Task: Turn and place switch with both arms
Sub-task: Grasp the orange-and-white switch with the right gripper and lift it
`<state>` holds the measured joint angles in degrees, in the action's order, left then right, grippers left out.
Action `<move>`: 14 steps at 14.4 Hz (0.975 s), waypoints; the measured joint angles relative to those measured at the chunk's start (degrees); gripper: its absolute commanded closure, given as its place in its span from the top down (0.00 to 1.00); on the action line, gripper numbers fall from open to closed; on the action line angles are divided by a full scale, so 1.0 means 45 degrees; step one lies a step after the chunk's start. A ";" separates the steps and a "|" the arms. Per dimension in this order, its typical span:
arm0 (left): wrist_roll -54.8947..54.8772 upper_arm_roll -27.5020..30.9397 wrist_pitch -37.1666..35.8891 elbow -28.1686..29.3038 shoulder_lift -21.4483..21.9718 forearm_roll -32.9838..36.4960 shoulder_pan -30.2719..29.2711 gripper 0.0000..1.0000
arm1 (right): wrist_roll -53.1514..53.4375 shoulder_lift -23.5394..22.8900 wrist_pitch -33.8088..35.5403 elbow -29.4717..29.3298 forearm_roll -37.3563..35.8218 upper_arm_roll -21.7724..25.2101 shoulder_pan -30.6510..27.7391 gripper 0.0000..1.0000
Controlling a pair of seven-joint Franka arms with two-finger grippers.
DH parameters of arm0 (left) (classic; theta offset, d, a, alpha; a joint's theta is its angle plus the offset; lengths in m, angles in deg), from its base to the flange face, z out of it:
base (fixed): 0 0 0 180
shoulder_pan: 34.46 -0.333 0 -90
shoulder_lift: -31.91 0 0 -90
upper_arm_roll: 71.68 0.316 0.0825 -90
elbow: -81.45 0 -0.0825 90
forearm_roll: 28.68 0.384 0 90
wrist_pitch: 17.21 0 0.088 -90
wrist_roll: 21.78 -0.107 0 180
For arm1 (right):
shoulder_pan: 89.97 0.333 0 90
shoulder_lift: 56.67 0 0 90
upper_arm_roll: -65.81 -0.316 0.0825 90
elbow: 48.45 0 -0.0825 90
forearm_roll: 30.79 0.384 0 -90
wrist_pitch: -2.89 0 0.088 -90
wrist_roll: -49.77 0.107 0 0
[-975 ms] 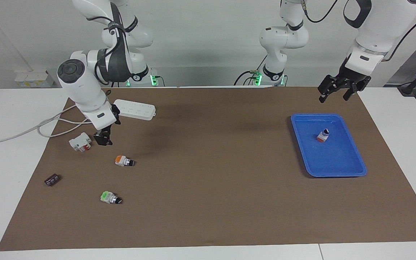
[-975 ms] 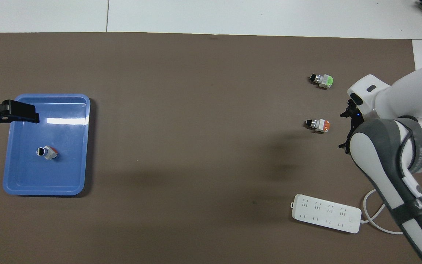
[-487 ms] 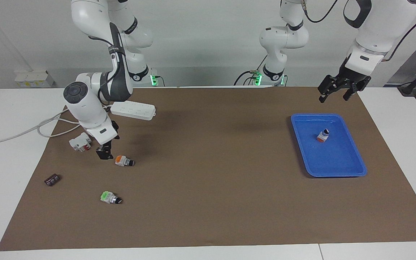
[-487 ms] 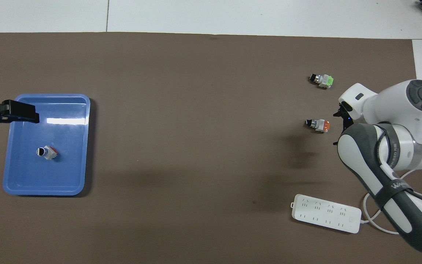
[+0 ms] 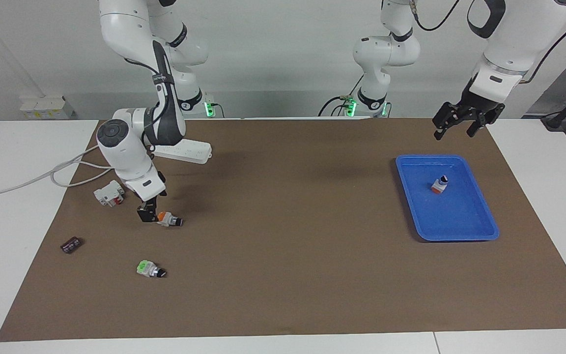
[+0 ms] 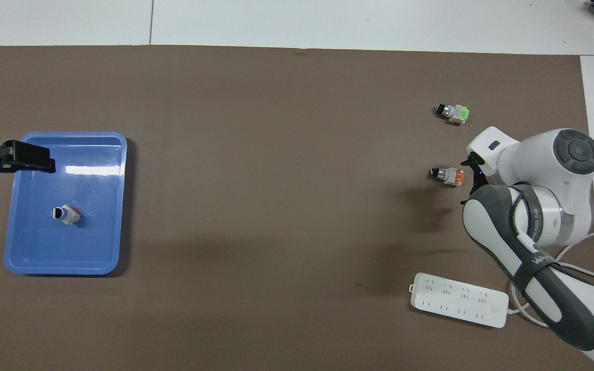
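Observation:
The switch (image 5: 169, 219) (image 6: 447, 175) lies on its side on the brown mat, with an orange end, a silvery middle and a black knob tip. My right gripper (image 5: 148, 214) (image 6: 471, 171) hangs low, right beside the orange end on the right arm's side. Its fingers are open and hold nothing; whether they touch the switch I cannot tell. My left gripper (image 5: 455, 123) (image 6: 16, 158) waits open and empty, raised over the blue tray (image 5: 479, 231) (image 6: 106, 252). A similar switch (image 5: 439, 185) (image 6: 65, 214) stands in that tray.
A green-ended switch (image 5: 149, 269) (image 6: 454, 112) lies farther from the robots than the orange one. A white-and-red breaker block (image 5: 109, 192) and a small dark part (image 5: 70, 244) lie toward the right arm's end. A white power strip (image 5: 184, 150) (image 6: 459, 306) with its cable is near the right arm's base.
My right gripper has come down beside the orange end of the switch. The left arm and all the parts have stayed put.

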<state>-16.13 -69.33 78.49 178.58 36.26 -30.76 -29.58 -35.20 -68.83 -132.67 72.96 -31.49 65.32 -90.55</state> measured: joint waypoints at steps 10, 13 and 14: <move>0.0000 0.0000 0.0000 0.0000 0.0000 0.0000 0.0000 1.00 | -0.0232 -0.0520 -0.1170 0.0366 0.0001 0.0015 -0.0097 1.00; 0.0000 0.0000 0.0000 0.0000 0.0000 0.0000 0.0000 1.00 | -0.0307 -0.0629 -0.1623 0.0378 0.0001 0.0014 -0.0119 1.00; 0.0000 0.0000 0.0000 0.0000 0.0000 0.0000 0.0000 1.00 | -0.0309 -0.0688 -0.1739 0.0380 0.0001 0.0013 -0.0119 0.97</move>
<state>-16.13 -69.33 78.49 178.58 36.26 -30.76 -29.58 -36.59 -71.93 -140.50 74.67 -31.49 65.38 -91.08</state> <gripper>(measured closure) 0.000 0.000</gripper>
